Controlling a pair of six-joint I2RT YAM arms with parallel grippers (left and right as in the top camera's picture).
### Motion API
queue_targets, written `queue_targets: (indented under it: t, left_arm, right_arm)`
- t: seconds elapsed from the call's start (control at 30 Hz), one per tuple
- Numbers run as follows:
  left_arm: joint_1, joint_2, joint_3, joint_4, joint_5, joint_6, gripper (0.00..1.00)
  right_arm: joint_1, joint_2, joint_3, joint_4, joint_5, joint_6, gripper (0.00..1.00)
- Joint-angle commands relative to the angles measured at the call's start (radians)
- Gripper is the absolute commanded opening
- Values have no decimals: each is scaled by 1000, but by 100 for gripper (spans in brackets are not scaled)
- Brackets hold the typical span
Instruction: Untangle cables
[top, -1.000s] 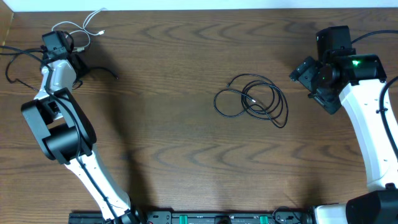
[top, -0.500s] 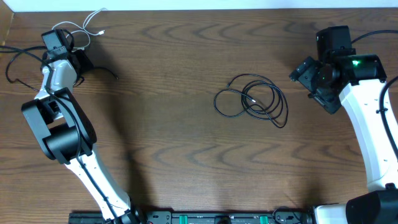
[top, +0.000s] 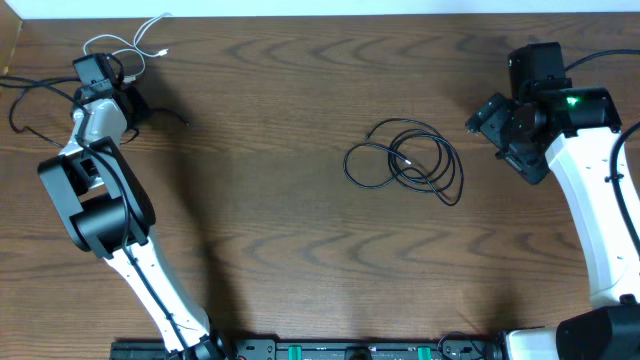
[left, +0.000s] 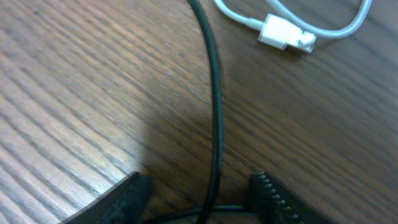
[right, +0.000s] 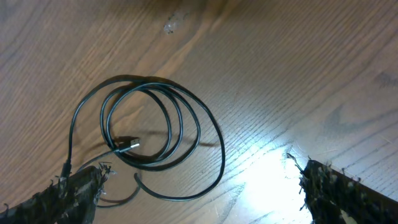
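Dark wood-grain table filled every view. Much was cut off. The left wrist view showed only the tips of the left gripper at 6 o'clock. A black cable ran from 12 o'clock down into the gap between the tips, and both its ends were out of frame. The fingers stood apart on either side of the strand without pinching it. From overhead the arm's own body covered that spot, so the strand's run could not be followed there.

One white cable lay at the table's 11 o'clock corner, just beyond the left gripper. One plug was clear, but its loops left the frame.

One coiled black cable lay in several overlapping loops slightly toward 2 o'clock from the table's middle, well apart from both grippers. How many loops it made was hard to tell where the strands crossed.

The right gripper hung at 3 o'clock of the coil, with its jaws spread wide and nothing between them.

That made three cables: one white and two black.
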Motion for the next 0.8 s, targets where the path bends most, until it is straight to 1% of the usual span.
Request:
queue_targets:
  t: [0.0, 0.07, 0.13, 0.2, 0.27, 0.67, 0.77]
  left_arm:
    - [6, 8, -8, 0, 1, 9, 39]
    - [5, 8, -8, -4, 1, 9, 30]
    - [5, 7, -7, -6, 1, 8, 23]
    - [5, -2, -7, -10, 1, 8, 19]
    - [6, -20, -6, -22, 1, 4, 7]
    - [6, -214, -6, -98, 8, -81, 7]
    - [6, -248, -6, -121, 74, -90, 8]
  right_arm:
    - [1, 6, -6, 0, 1, -13, 98]
    - [1, 6, -6, -1, 1, -13, 98]
    - [1, 6, -6, -4, 1, -13, 98]
    - [1, 6, -6, -8, 1, -13, 98]
    - [1, 6, -6, -11, 1, -13, 98]
    - [1, 6, -6, -24, 1, -13, 99]
    - [1, 6, -6, -35, 1, -13, 99]
